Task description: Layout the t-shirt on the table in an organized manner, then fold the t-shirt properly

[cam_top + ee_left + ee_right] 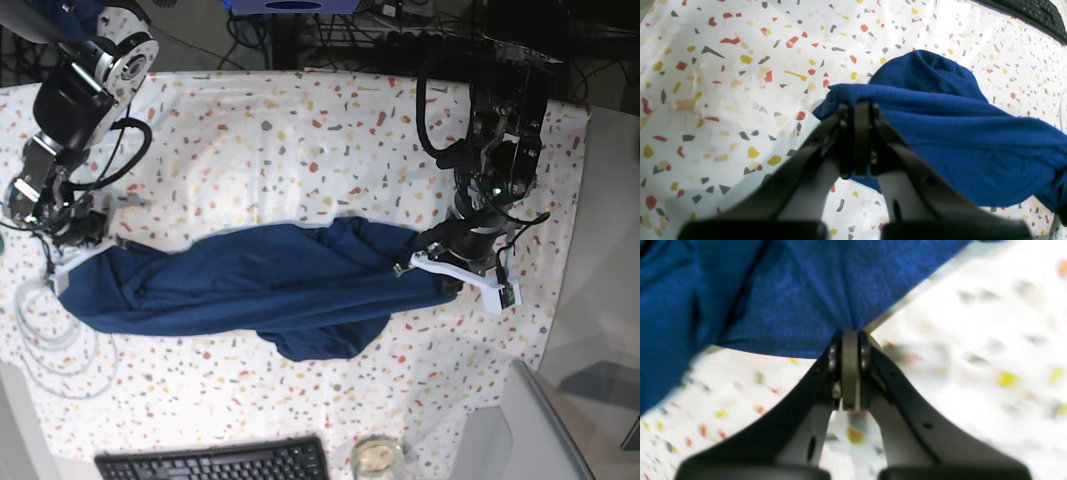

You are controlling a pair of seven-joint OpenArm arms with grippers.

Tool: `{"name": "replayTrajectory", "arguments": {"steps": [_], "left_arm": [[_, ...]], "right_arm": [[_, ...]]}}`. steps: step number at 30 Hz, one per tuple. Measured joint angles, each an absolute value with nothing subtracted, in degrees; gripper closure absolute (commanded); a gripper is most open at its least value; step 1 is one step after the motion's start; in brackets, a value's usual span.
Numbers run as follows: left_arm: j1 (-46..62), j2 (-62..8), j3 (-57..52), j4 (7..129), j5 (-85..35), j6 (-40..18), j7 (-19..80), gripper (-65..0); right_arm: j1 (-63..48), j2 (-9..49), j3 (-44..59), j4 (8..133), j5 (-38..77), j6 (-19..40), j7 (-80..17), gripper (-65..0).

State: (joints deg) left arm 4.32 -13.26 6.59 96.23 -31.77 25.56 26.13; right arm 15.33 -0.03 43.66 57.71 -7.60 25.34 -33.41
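Observation:
The navy-blue t-shirt (250,285) lies bunched and stretched in a long band across the speckled table (300,140). On the right of the base view, my left gripper (435,262) is shut on one end of it. The left wrist view shows that gripper (857,103) pinching a folded edge of the t-shirt (957,133) above the table (723,83). On the left of the base view, my right gripper (75,255) is shut on the other end. In the right wrist view, this gripper (850,333) clamps a corner of the t-shirt (790,290) over the table (973,356).
A black keyboard (210,462) lies at the table's near edge, also seen in the left wrist view as the keyboard (1033,13). A small glass (375,455) stands beside it. A white cable loop (45,340) lies at the left edge. Cables run behind the far edge.

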Motion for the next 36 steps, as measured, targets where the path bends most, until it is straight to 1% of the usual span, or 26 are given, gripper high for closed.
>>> {"name": "replayTrajectory", "arguments": {"steps": [4,10,12,15,19,22,24,27,29,36], "left_arm": [[4.4,-13.2,6.6,96.7,-31.8,25.7,26.3,0.0],[4.8,-13.2,6.6,100.2,-31.8,25.6,26.1,0.0],[5.0,-13.3,6.9,100.6,-31.7,25.7,26.2,0.0],[4.8,-13.7,10.2,100.7,-31.6,25.7,26.0,0.0],[4.9,-13.3,14.0,100.7,-31.8,25.5,26.3,0.0],[4.9,-13.5,14.4,100.7,-31.7,25.7,26.3,0.0],[4.9,-13.6,14.1,100.7,-31.6,25.7,26.3,0.0],[4.8,-13.4,14.0,100.7,-31.7,25.7,26.2,0.0],[5.2,-13.5,13.8,100.7,-31.6,25.7,26.1,0.0],[7.3,-15.5,13.7,102.5,-31.7,25.7,26.3,0.0]], "right_arm": [[14.4,-0.2,43.6,65.7,-6.6,28.9,-38.0,-0.2],[10.8,-0.2,43.7,76.8,-7.5,29.1,-46.1,-0.2],[10.3,-0.1,43.6,80.5,-7.1,30.5,-48.7,-0.2],[10.4,0.0,43.6,85.7,-6.7,32.8,-52.9,-0.2],[10.1,0.1,43.5,91.7,-6.9,33.1,-58.8,-0.2],[9.7,2.6,41.3,95.2,-7.3,33.1,-61.8,-0.2],[9.3,5.5,36.2,95.5,-7.4,33.1,-62.0,-0.2],[9.3,6.4,31.0,91.7,-6.8,33.1,-61.3,-0.2],[9.0,5.3,30.5,89.3,-6.3,33.1,-61.8,-0.2],[8.8,6.2,30.3,85.3,-7.0,33.1,-61.6,-0.2]]}}
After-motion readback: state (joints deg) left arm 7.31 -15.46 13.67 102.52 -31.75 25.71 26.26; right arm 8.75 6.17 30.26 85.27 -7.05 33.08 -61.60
